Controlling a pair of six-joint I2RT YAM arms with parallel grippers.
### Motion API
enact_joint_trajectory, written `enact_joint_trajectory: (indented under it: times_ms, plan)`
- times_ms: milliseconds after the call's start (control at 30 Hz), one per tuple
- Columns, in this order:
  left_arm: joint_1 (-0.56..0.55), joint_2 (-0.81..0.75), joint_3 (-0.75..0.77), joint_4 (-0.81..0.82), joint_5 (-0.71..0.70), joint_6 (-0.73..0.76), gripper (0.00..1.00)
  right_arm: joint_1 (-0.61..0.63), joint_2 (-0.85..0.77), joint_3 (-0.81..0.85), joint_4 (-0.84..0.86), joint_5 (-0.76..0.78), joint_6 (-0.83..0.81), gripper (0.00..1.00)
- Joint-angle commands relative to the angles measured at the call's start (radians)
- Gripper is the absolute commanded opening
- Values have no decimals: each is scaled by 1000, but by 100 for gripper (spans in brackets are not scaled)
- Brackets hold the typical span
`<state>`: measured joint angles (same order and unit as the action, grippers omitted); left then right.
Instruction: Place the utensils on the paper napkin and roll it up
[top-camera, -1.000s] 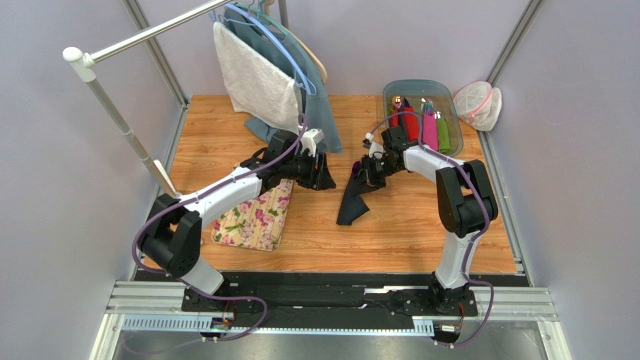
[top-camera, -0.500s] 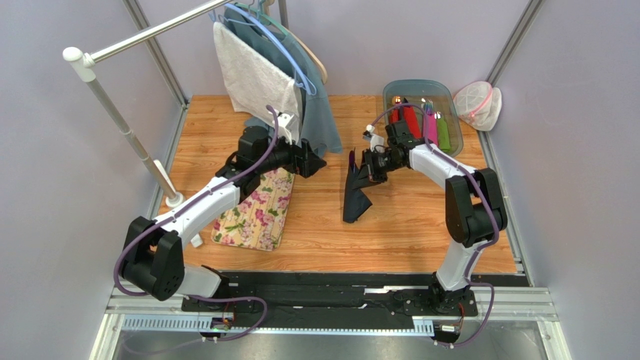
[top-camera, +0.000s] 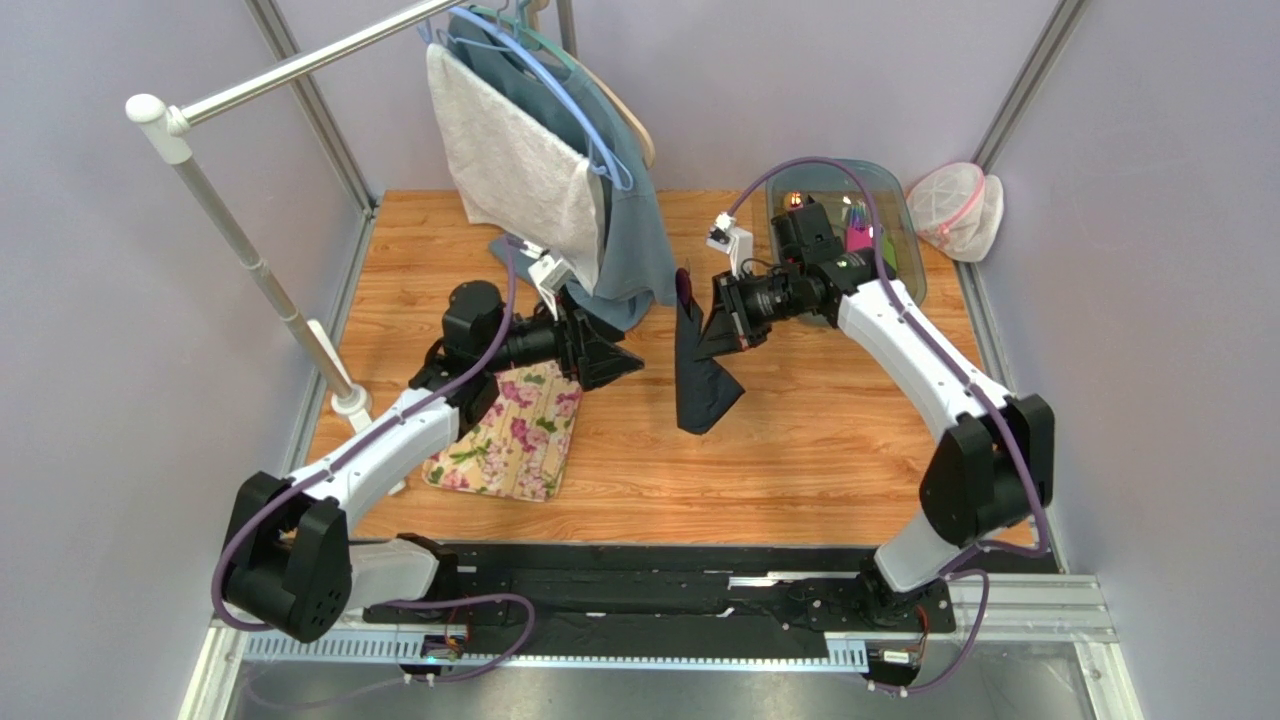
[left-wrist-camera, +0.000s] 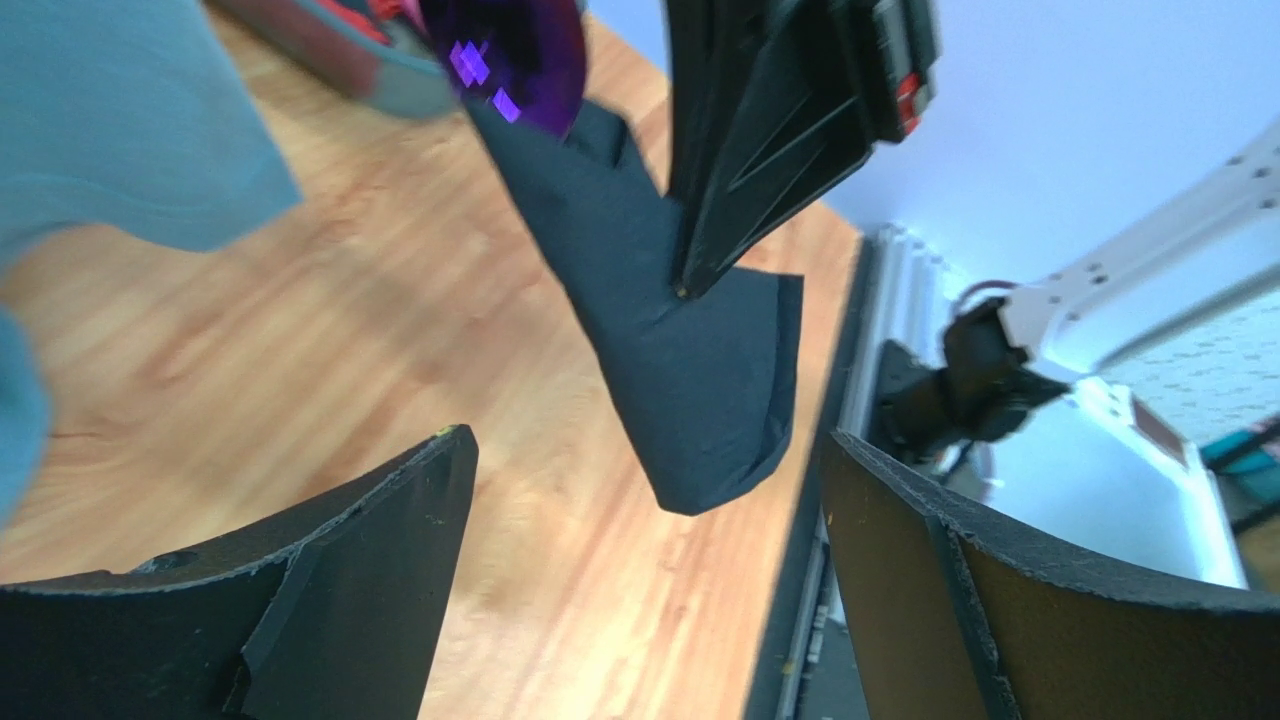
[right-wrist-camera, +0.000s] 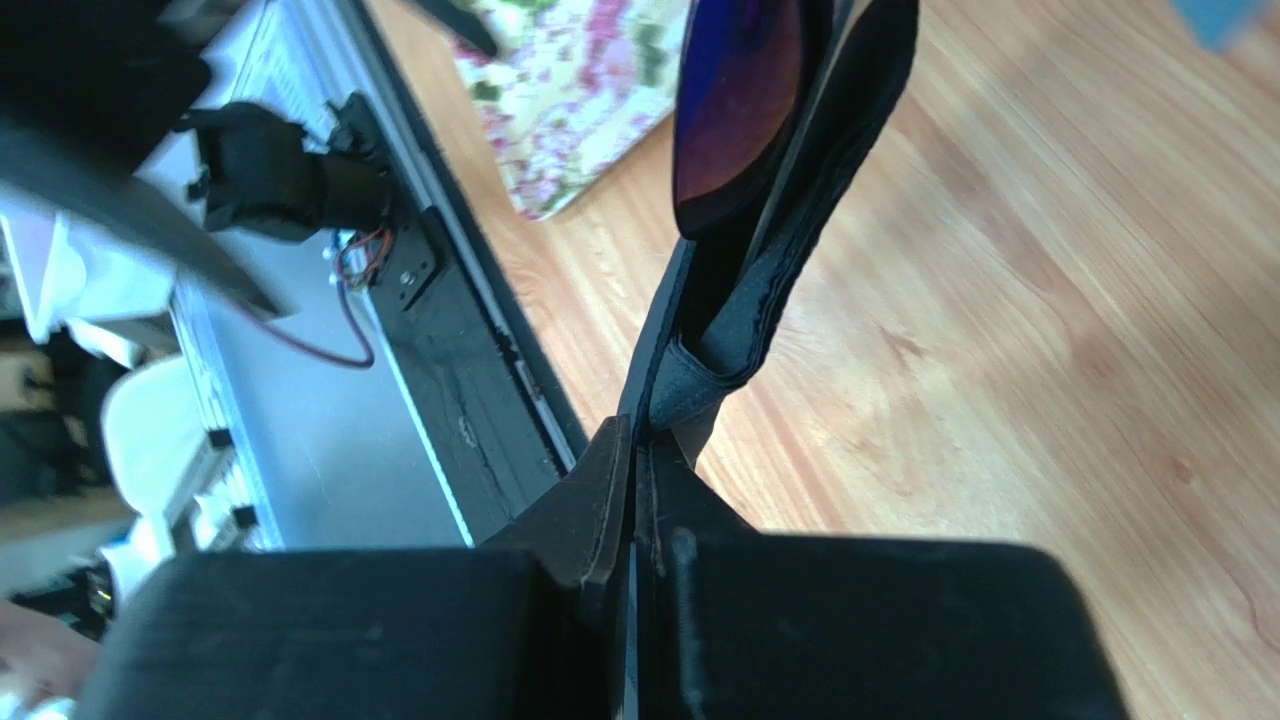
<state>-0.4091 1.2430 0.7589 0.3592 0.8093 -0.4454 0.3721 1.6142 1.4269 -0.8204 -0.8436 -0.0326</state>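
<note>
Backed off to the floral mat (top-camera: 519, 435), my left gripper (top-camera: 619, 360) stands spread; right of the mat, my right gripper (top-camera: 718, 333) pinches the paper napkin (top-camera: 700, 387) holding the purple spoon (left-wrist-camera: 511, 53), lifted higher.

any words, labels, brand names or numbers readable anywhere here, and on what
None can be read. The paper napkin, floral mat, hanging towel and clear bin show no print. A small red patch on the right gripper is too blurred to read.
</note>
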Motion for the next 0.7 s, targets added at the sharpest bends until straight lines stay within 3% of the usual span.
enact_joint_trajectory:
  times_ms: [0, 367, 667]
  plan:
    - [10, -77, -75, 213, 109, -122, 93, 48, -132, 56, -51, -55, -92, 0]
    - [-6, -152, -167, 504, 287, -368, 92, 206, -324, 93, -95, 3, -150, 0]
    - [-92, -189, -158, 503, 241, -355, 87, 347, -384, 113, -97, 87, -179, 0]
